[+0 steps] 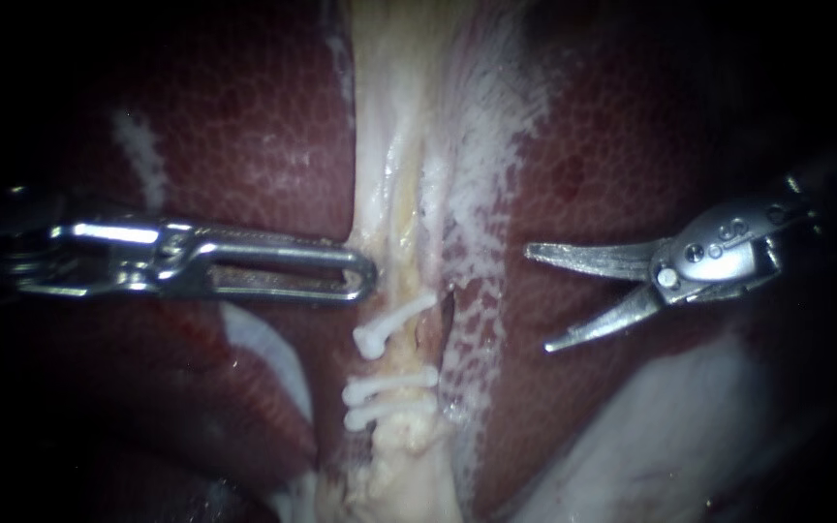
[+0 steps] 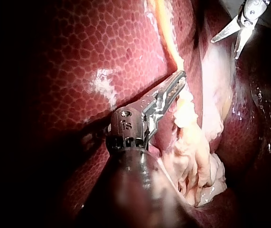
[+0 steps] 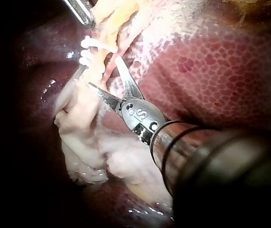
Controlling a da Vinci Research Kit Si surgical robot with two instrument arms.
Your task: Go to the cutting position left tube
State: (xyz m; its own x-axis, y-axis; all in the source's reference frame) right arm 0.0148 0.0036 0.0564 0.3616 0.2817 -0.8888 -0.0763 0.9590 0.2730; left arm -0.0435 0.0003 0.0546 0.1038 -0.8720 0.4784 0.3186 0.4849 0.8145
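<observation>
From the left, our left instrument (image 1: 368,278) lies across the liver (image 1: 244,126) with its long windowed jaws pressed together, their tip pinching the edge of the pale strip (image 1: 389,145) that runs down the middle. We judge it is there to hold the strip taut and off the liver, so the tube stands clear. Just below that tip sits the left tube (image 1: 409,353), which we read as the strand on the strip's left side. Three white clips (image 1: 389,384) cross it, one above and two close together below, and we take the bare stretch between them for the cutting place. Further right and well apart from the tube, our right instrument (image 1: 540,300) hovers over the liver. Its two curved blades are spread with nothing between them and point toward the clips, so the approach is not yet made. The endoscope view gives the clip spacing and the gap to close, but little depth. The right wrist view looks along the blades and shows one tip just beside the clipped strand, above a lump of pale fat (image 3: 116,161). The left wrist view hides the clips but shows the closed jaws side-on at the strip's edge, with the open blades beyond.
</observation>
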